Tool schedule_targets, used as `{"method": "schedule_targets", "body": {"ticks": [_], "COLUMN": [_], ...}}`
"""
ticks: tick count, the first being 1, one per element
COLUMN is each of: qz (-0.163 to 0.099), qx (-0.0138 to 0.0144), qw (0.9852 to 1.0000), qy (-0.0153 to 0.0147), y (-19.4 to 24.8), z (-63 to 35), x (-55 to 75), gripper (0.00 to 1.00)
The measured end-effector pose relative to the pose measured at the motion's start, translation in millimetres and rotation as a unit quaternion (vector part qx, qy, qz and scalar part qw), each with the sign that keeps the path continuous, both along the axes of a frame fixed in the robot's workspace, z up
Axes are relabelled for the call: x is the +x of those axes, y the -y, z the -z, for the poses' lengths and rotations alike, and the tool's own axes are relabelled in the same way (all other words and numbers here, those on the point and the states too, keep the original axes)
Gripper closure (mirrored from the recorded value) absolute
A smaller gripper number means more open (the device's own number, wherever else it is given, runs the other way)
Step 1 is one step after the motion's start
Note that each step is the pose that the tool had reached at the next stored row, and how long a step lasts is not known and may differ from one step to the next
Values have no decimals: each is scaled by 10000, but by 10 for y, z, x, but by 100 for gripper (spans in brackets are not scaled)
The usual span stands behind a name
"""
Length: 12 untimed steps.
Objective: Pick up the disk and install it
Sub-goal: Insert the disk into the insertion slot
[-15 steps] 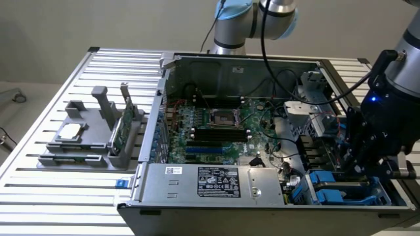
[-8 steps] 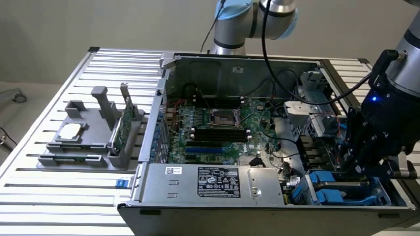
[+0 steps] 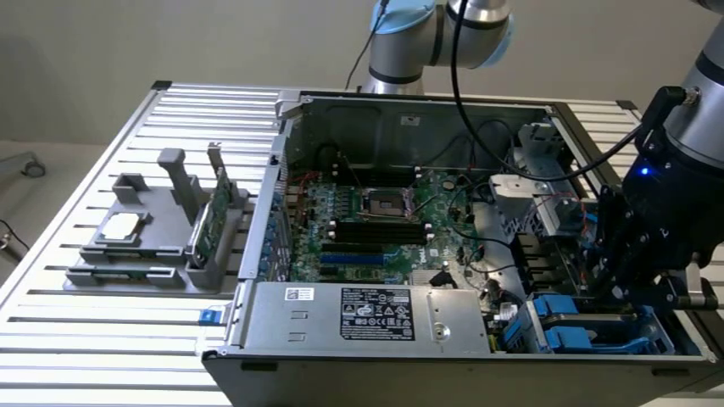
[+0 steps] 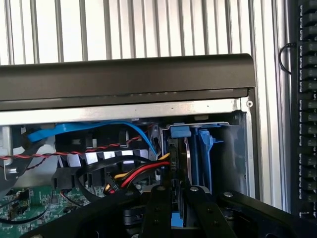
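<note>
Robot arm (image 3: 693, 127) reaches steeply downward; its claw (image 4: 177, 192) is nearly closed, fingers (image 4: 157, 213) gripping the disk (image 4: 179, 219) edgewise.

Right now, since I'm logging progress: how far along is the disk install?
Done: the disk is picked up. In hand: the gripper is clamped on it, edge-on in the drive bay. Left: grip not yet released; whether it is fully seated I cannot tell.

Soft even light brightens the table slats (image 3: 80, 335); the computer case (image 3: 374, 127) interior lies shadowed.
</note>
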State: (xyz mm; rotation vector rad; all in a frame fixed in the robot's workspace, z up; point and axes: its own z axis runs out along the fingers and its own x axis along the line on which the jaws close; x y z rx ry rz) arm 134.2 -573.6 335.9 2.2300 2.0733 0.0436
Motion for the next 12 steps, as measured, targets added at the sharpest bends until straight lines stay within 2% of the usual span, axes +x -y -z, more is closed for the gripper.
{"method": "schedule_targets", "body": {"ticks": [12], "qz": [11], "qx": [-17], "qw": [10000], "qy": [0], "y": [0], "z": [1], "x": [0], "gripper": [84]}}
